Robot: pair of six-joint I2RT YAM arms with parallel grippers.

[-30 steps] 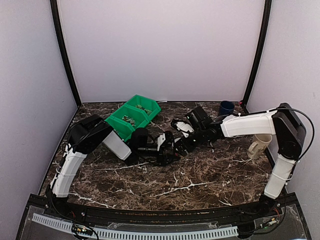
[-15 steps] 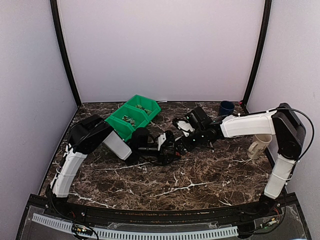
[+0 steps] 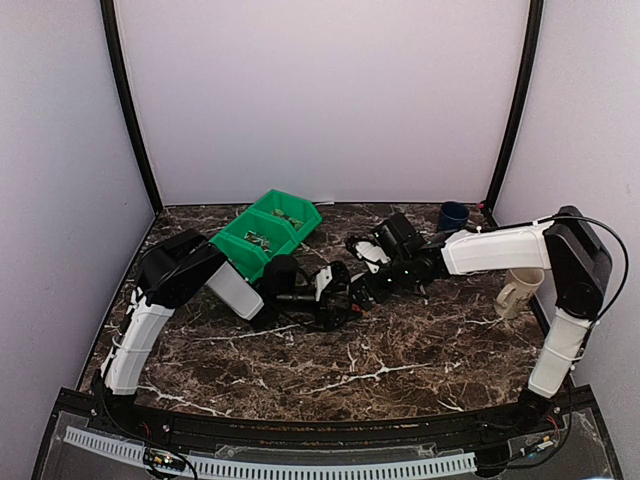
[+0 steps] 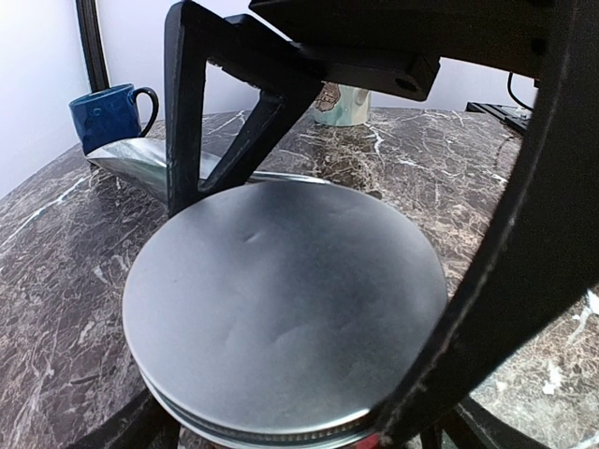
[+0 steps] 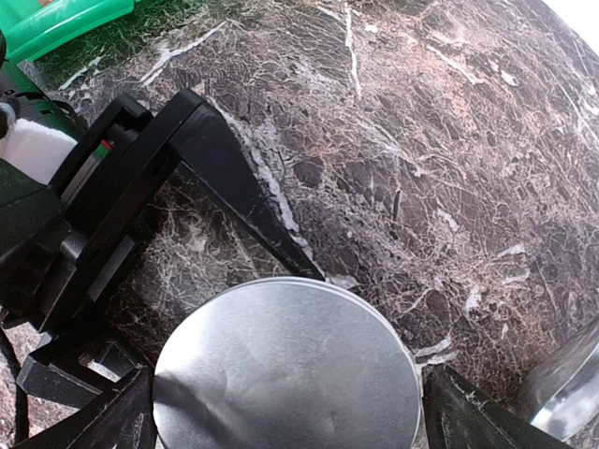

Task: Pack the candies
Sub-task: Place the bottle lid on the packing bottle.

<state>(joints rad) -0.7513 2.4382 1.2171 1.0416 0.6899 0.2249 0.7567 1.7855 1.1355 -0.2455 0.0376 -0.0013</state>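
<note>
Both arms are pictured reaching in low over the marble table [image 3: 420, 350] and meeting at its centre. The left arm [image 3: 140, 330] is folded at a raised elbow, its forearm laid out to its right just above the tabletop. The right arm [image 3: 495, 250] is stood up from its base and stretched far to its left, the wrist tipped down.

The left gripper [image 3: 338, 300] is seen clamped across a round silver lid [image 4: 281, 309], with a black finger [image 4: 524, 234] pressed against each side of the rim. What is covered by the lid is hidden. The right gripper [image 3: 365, 285] is held right over the same lid, its fingers [image 5: 468, 416] spread wide to either side, the one on the right of its wrist view clear of the rim.

The candies [image 3: 288, 211] can be made out only as tiny mixed specks in the compartments of the green bin [image 3: 240, 250], which is set near the left forearm, behind and to the left of both grippers. None is seen between the fingers of either gripper. A blue mug [image 3: 453, 214] is placed at the far right edge.
</note>
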